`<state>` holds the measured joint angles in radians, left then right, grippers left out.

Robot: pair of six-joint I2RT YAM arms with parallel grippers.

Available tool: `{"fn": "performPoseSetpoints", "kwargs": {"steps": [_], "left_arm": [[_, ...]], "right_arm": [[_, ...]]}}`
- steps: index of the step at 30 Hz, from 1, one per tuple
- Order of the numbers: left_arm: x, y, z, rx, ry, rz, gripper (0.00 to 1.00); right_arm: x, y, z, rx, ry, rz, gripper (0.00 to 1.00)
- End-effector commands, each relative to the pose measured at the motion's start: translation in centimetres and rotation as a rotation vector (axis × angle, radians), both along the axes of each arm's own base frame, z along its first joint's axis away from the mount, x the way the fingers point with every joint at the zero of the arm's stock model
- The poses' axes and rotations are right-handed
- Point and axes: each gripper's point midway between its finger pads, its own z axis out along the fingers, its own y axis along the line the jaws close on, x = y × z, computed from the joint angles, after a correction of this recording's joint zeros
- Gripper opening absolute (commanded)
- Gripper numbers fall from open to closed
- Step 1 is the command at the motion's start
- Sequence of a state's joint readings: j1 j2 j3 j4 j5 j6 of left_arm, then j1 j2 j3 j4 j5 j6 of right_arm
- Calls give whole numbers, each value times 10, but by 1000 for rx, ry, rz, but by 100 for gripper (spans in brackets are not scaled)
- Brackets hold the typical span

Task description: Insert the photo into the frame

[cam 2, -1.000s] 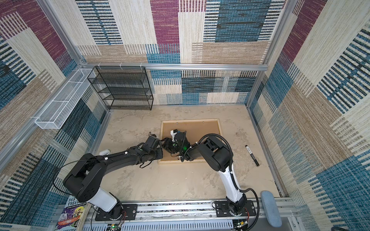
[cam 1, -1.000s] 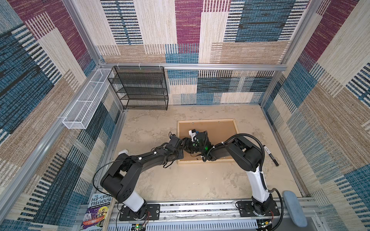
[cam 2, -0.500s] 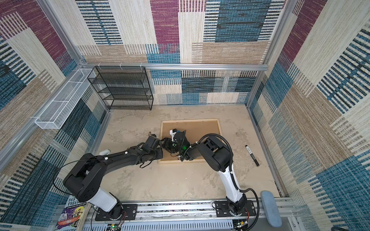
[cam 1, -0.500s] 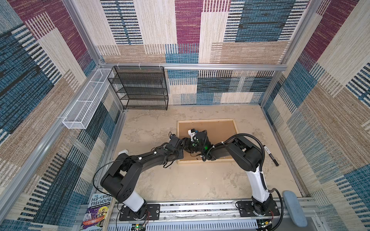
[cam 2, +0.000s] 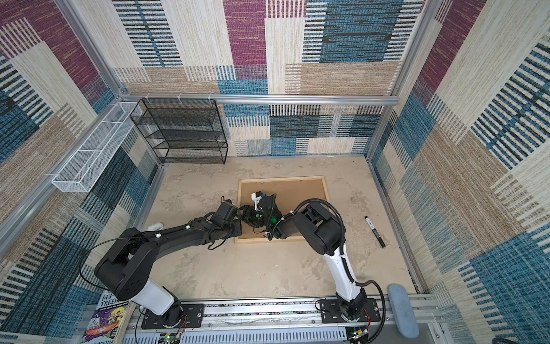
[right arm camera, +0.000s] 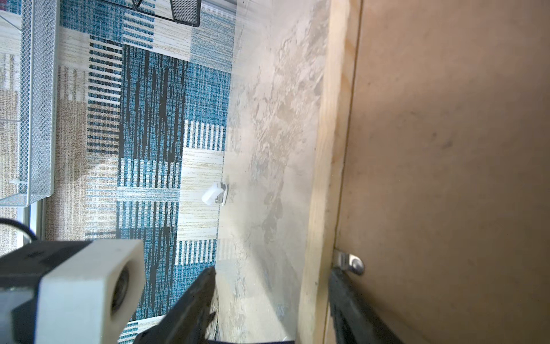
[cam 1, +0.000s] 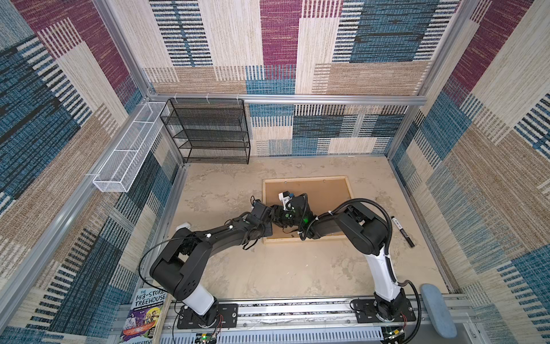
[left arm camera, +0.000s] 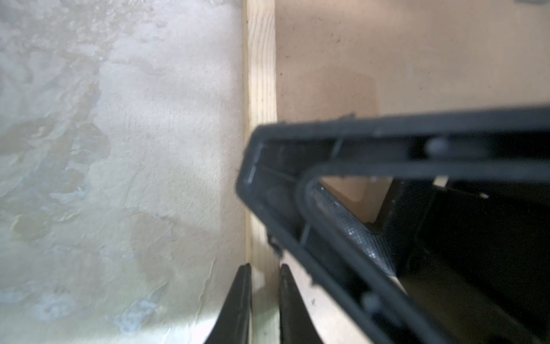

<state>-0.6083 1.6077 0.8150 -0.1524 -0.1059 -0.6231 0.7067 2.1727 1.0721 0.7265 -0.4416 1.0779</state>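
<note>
Right jaws slightly wider than before, open astride frame [right arm camera: 331, 149] rail, left jaws pinching same rail

Robotics lab test cell: aluminium framing [cam 1: 297, 99] holds carpet-lined walls [cam 1: 279, 35] around a bench [cam 1: 282, 268]; left arm [cam 1: 214, 235] and right arm [cam 1: 379, 262] bolted to a rail [cam 1: 297, 309].

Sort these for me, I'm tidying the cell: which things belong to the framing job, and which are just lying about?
In the job: frame, backing board in it, left gripper shut on its rail, right gripper open astride it.
Lying about: marker, mesh shelf, wire basket, book.
</note>
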Motion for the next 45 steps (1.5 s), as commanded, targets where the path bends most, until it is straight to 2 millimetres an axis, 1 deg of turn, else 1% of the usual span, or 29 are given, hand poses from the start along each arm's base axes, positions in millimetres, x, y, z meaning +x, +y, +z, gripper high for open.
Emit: {"fn": "performPoseSetpoints", "kwargs": {"steps": [1, 2, 3, 4, 7, 10, 15, 19, 22, 24, 26, 27, 30, 32, 34, 35, 37, 38, 40, 41, 43, 45], "left_arm": [[-24, -18, -7, -71, 115, -102, 16], [-24, -15, -8, -64, 117, -94, 16], [-22, -13, -7, -60, 115, -87, 16], [-21, -12, -7, -56, 115, -83, 16], [-19, -8, -7, -40, 119, -71, 15], [-19, -4, -7, -24, 122, -60, 15], [-19, 4, -6, -11, 115, -40, 15], [-18, 4, -5, -16, 111, -40, 15], [-16, 7, -5, -8, 109, -33, 15], [-14, 12, -7, 2, 110, -18, 15], [-12, 21, -10, 8, 116, 3, 15], [-11, 26, -12, 13, 118, 14, 15], [-7, 44, -12, 37, 121, 39, 15], [-3, 58, -11, 59, 123, 48, 16], [3, 70, -6, 81, 110, 41, 23], [6, 77, -3, 99, 103, 45, 25], [12, 81, 3, 98, 92, 34, 29], [14, 81, 6, 97, 88, 29, 31], [18, 78, 14, 83, 68, 17, 35], [19, 76, 15, 77, 64, 16, 36], [20, 75, 20, 67, 51, 15, 37], [22, 74, 26, 58, 38, 16, 38]], "right_arm": [[-2, -19, -32, -168, 10, -28, 72], [-1, -16, -25, -165, -19, -7, 77], [-1, -12, -18, -164, -45, 26, 77], [-1, -11, -16, -175, -51, 40, 81], [0, -8, -4, -169, -83, 77, 86], [3, -9, 8, -127, -99, 107, 87], [8, -20, 25, -65, -111, 126, 87], [8, -22, 39, -26, -124, 174, 86], [14, -34, 46, -44, -141, 143, 85], [20, -49, 52, -52, -154, 109, 84], [27, -70, 59, -82, -175, 70, 82], [32, -84, 61, -116, -187, 46, 81], [45, -129, 68, -279, -229, -28, 76], [53, -166, 71, -407, -247, -90, 76], [58, -206, 76, -542, -259, -165, 76], [58, -225, 77, -604, -256, -196, 76], [56, -253, 81, -706, -253, -247, 76], [55, -266, 79, -755, -242, -262, 76], [52, -284, 72, -825, -211, -272, 76], [51, -290, 67, -856, -190, -270, 73], [49, -305, 56, -922, -156, -284, 65], [48, -315, 47, -969, -134, -292, 60]]}}
